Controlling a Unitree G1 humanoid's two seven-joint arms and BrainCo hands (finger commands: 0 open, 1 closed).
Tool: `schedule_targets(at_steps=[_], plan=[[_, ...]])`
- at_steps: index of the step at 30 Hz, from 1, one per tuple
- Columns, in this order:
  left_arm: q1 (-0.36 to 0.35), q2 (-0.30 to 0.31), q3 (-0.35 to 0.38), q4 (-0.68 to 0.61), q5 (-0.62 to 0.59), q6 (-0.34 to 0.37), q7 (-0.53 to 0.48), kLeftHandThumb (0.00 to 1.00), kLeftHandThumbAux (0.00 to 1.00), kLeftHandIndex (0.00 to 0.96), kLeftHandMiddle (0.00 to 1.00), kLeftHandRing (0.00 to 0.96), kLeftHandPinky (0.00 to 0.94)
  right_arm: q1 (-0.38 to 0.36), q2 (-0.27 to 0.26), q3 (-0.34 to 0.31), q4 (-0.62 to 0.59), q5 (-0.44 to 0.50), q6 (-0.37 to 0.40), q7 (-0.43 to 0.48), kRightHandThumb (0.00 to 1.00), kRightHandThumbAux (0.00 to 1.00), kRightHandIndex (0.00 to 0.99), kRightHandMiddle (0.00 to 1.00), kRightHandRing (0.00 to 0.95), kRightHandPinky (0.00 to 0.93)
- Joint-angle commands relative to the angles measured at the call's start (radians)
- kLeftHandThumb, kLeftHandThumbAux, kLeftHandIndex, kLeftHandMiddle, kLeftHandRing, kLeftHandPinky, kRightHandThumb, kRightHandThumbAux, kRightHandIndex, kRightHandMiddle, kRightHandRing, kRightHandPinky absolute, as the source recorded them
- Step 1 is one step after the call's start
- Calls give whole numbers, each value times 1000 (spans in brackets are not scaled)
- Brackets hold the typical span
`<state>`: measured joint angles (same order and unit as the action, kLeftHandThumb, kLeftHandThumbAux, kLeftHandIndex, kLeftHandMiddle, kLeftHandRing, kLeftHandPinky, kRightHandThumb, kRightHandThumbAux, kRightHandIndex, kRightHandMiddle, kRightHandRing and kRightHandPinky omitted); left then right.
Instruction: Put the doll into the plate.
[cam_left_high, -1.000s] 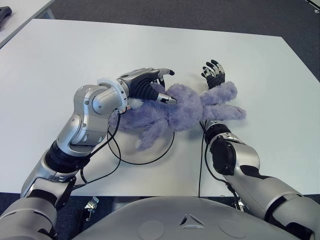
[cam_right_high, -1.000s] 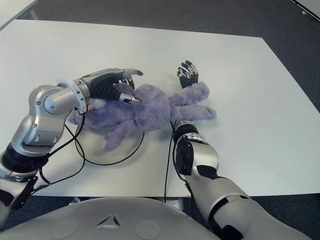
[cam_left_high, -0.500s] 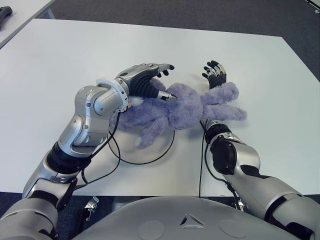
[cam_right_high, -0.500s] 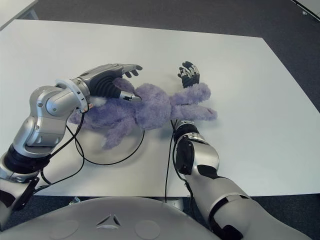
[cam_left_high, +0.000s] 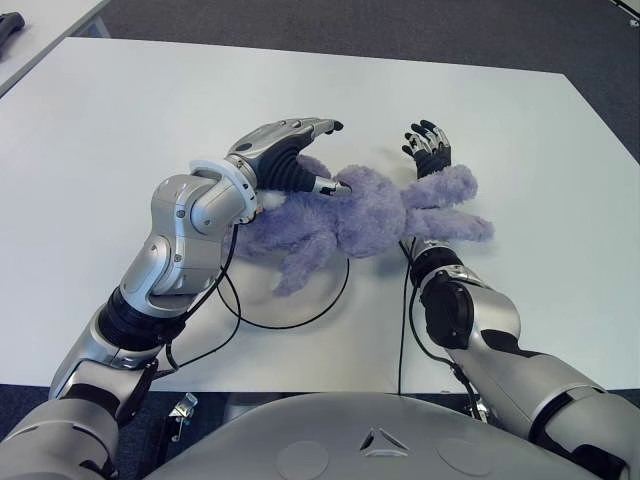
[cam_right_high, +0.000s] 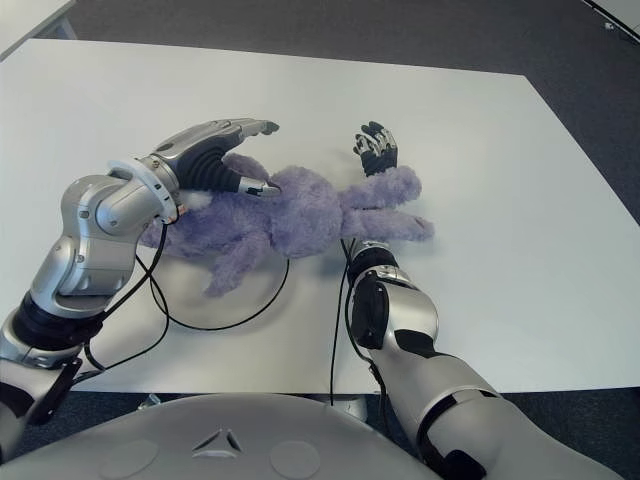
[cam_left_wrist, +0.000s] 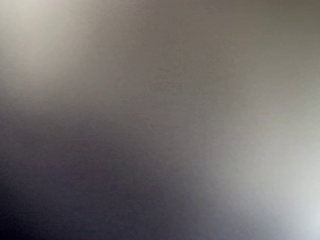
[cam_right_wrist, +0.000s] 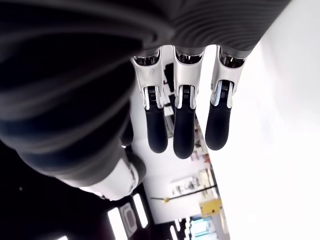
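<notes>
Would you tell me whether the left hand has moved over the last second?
Yes. The left hand has lifted off the doll, its fingers rising toward the table's far edge.

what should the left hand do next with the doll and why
Probably lift the left hand clear. The purple doll already lies across the plate, and the hand's fingers are spread above it, only the thumb near the fur. The right hand shows open beyond the doll's far side.
</notes>
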<state>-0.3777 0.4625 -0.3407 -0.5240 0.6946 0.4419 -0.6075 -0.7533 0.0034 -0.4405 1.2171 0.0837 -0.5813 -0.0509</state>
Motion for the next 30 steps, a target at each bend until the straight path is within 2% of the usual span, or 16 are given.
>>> schedule_targets(at_steps=[1, 4, 9, 13, 18, 23, 30], plan=[[12, -1, -6, 57, 47, -21, 50, 0, 366, 0, 60, 31, 0, 228, 49, -24, 117, 33, 26, 17, 488, 836, 262, 276, 294, 329], [-4, 8, 9, 70, 52, -37, 61, 0, 360, 0, 36, 7, 0, 228, 49, -22, 117, 29, 22, 15, 468, 834, 264, 273, 294, 330], [-97, 65, 76, 95, 25, -78, 31, 0, 336, 0, 1, 0, 0, 229, 37, 3, 120, 0, 38, -3, 446, 828, 270, 274, 286, 324], [-105, 82, 91, 101, 19, -103, 29, 0, 318, 0, 0, 0, 0, 229, 37, 6, 120, 0, 38, -6, 449, 827, 272, 273, 285, 327], [-124, 110, 115, 163, 2, -188, 73, 3, 282, 0, 0, 0, 0, 227, 39, 4, 121, 6, 47, 0, 454, 825, 266, 268, 279, 322], [-145, 123, 133, 211, -18, -243, 90, 5, 259, 0, 0, 0, 0, 226, 38, 9, 121, 5, 50, -2, 454, 822, 263, 265, 276, 319], [-191, 136, 140, 229, -27, -248, 52, 13, 204, 0, 0, 0, 0, 227, 35, 19, 121, 0, 53, -6, 471, 811, 259, 267, 277, 320]])
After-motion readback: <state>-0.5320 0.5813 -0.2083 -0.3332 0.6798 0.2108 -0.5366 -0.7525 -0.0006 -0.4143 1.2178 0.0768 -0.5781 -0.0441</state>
